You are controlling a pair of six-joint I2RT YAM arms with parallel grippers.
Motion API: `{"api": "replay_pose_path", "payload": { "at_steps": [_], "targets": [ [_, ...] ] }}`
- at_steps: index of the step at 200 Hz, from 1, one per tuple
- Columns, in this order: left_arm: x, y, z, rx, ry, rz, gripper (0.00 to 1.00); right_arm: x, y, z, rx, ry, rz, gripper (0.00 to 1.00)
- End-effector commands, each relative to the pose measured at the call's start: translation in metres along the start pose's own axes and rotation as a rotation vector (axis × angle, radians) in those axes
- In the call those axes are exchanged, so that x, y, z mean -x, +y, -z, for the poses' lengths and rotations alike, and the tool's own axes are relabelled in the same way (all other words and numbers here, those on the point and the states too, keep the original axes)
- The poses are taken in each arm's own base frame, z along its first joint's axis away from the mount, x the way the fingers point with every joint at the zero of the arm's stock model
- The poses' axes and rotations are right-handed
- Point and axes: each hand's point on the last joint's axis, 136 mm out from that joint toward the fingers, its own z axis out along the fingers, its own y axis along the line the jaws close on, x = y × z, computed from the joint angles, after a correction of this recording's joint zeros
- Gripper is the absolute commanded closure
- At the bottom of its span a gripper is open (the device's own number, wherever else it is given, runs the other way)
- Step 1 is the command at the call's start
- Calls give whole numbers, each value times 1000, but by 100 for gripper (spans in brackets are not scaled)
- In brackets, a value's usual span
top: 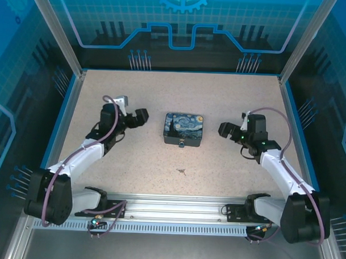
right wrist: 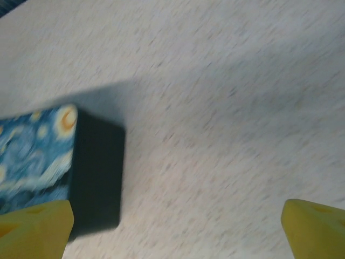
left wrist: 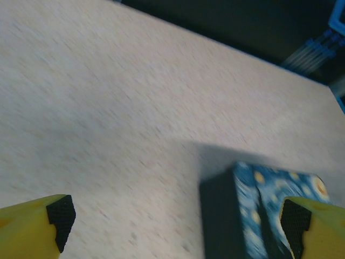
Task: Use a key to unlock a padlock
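The padlock is a tiny dark body with a pale spot, at the near edge of the Starry-Night box in the table's middle. The key is a thin dark sliver lying on the table in front of the box. My left gripper hovers left of the box, open, with nothing between its fingers. My right gripper hovers right of the box, open and empty too. In the left wrist view the gripper is spread wide, the box beside its right fingertip. In the right wrist view the gripper is open, the box beside its left fingertip.
The speckled tabletop is bounded by blue rails and dark enclosure walls. An aluminium rail with the arm bases runs along the near edge. Purple cables loop by the left base.
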Motion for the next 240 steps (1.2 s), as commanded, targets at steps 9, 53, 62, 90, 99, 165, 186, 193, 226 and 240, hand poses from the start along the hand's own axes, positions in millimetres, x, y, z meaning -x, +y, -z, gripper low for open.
{"api": "replay_pose_path", "payload": {
  "at_steps": [9, 53, 62, 90, 99, 165, 186, 193, 226, 240],
  "targets": [
    [-45, -29, -7, -78, 136, 118, 1, -44, 37, 5, 138, 125, -19, 3],
    [-76, -53, -8, -134, 197, 210, 1, -101, 77, 9, 204, 216, 66, 5],
    [-80, -54, -6, -126, 207, 220, 1, -112, 80, 8, 202, 231, 79, 5],
    [-84, -58, 1, -99, 202, 179, 1, -131, 84, -1, 202, 243, 83, 4],
    [-83, -57, 4, -83, 193, 163, 1, -132, 86, -5, 201, 244, 77, 4],
    [-70, -51, 21, -56, 124, 144, 1, -107, 121, -33, 194, 255, 103, 3],
    [-65, -55, 25, -75, 110, 129, 1, -102, 130, -44, 191, 264, 99, 3],
    [-63, -58, 26, -92, 107, 121, 1, -101, 132, -46, 189, 266, 98, 3],
    [-59, -63, 30, -105, 103, 107, 1, -94, 138, -57, 174, 263, 89, 3],
    [-58, -65, 31, -111, 105, 107, 1, -93, 138, -60, 164, 263, 96, 3]
  ]
}}
